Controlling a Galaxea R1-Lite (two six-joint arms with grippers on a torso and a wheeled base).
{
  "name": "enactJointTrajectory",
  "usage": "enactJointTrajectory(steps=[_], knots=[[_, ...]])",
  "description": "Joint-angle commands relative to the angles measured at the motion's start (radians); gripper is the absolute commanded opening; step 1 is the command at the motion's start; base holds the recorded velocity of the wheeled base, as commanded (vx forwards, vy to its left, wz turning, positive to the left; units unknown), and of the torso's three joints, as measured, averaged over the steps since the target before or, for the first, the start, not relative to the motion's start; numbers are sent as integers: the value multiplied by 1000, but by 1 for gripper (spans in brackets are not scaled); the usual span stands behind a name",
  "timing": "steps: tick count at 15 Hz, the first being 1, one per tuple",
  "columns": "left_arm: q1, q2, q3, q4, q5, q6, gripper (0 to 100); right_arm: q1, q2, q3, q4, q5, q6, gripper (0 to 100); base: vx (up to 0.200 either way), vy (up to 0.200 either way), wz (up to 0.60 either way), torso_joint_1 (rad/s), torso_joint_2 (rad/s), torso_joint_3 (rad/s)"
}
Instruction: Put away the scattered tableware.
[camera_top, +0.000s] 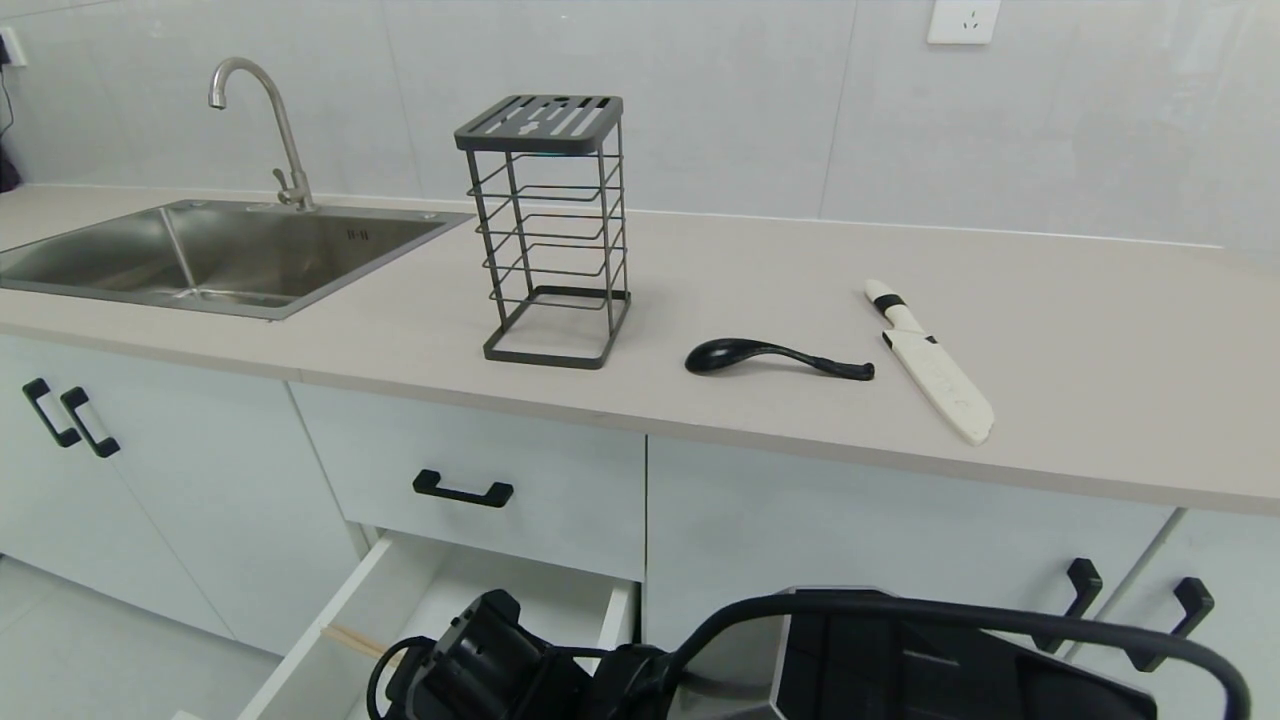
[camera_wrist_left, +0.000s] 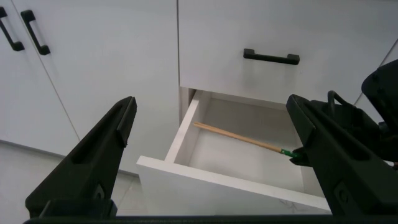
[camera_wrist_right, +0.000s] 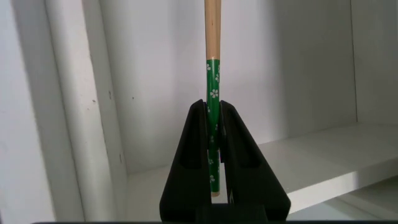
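Note:
A wooden chopstick (camera_wrist_right: 212, 37) with a green flowered end is clamped between my right gripper's (camera_wrist_right: 212, 109) fingers, inside the open white drawer (camera_wrist_left: 217, 180). It stretches across the drawer (camera_top: 330, 620) above its floor, as the chopstick (camera_wrist_left: 239, 137) shows in the left wrist view. My left gripper (camera_wrist_left: 211, 102) hangs open in front of the drawer, holding nothing. On the countertop lie a black spoon (camera_top: 770, 356) and a white knife (camera_top: 930, 362). A dark wire knife rack (camera_top: 548, 230) stands to their left.
A steel sink (camera_top: 220, 250) with a tap (camera_top: 262, 120) sits at the counter's left end. Above the open drawer is a shut drawer with a black handle (camera_top: 462, 489). Cabinet doors with black handles (camera_top: 70, 420) flank it.

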Motion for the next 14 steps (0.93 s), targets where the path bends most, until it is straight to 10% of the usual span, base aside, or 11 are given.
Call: enactJointTrajectory(steps=[1,6,7,14], knots=[[0,1,0,0,1,-1,100,-7,1,0,2,0,1,0,0,0,0,0,0,0],[0,1,0,0,1,-1,100,-6,18,0,20,3,8,0,0,0,0,0,0,0],[0,1,0,0,1,-1,100,-6,16,-2,33,3,10,100,0,0,0,0,0,0],[0,1,0,0,1,-1,100,-20,-123,21,106,-72,38,100,0,0,0,0,0,0]])
